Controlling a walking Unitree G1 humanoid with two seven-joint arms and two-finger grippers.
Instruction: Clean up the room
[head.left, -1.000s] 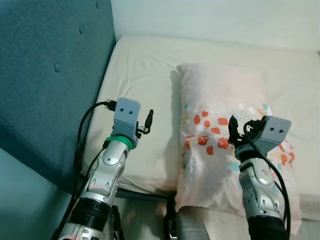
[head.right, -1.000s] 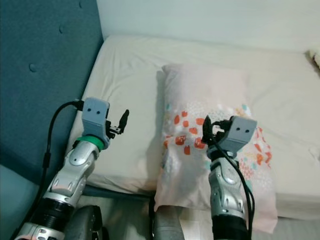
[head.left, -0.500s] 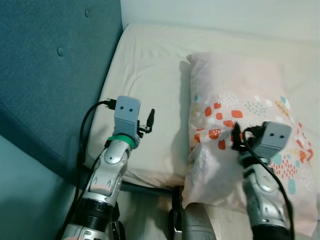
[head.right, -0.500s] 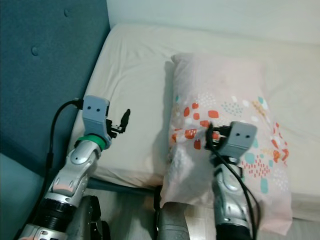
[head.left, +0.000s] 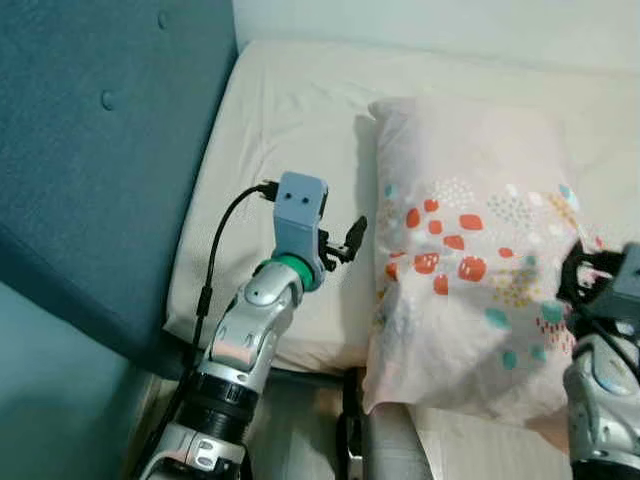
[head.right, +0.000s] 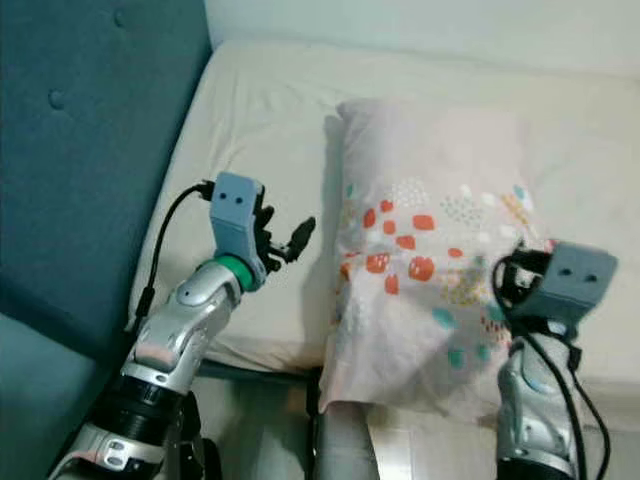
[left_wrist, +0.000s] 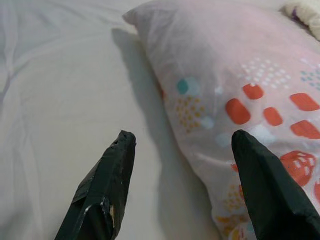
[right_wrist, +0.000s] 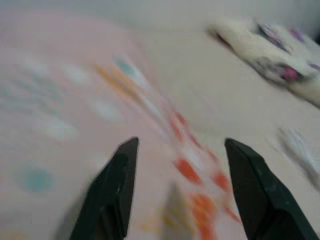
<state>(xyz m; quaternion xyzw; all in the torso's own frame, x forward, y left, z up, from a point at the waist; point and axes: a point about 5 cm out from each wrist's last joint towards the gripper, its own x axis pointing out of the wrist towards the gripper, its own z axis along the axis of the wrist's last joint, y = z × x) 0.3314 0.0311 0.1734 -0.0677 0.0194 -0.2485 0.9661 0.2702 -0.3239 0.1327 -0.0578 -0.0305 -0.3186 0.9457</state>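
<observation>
Both pincers over bed, nothing held.
My left pincer (left_wrist: 180, 150) gapes wide; pillow (head.left: 480, 240) at its 3 o'clock on the bed (head.left: 280, 120). Right pincer (right_wrist: 177, 165) wide above pillow.

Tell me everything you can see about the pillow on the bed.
The pillow is a soft, plump rectangle in a pale pink fabric case, printed across its middle with red-orange, teal and yellow patches and dots. It lies flat on the cream sheet, its near end hanging over the bed's edge. The left gripper sits open at its left side, both fingers over the sheet. The right gripper is open above its right part; contact is unclear.
</observation>
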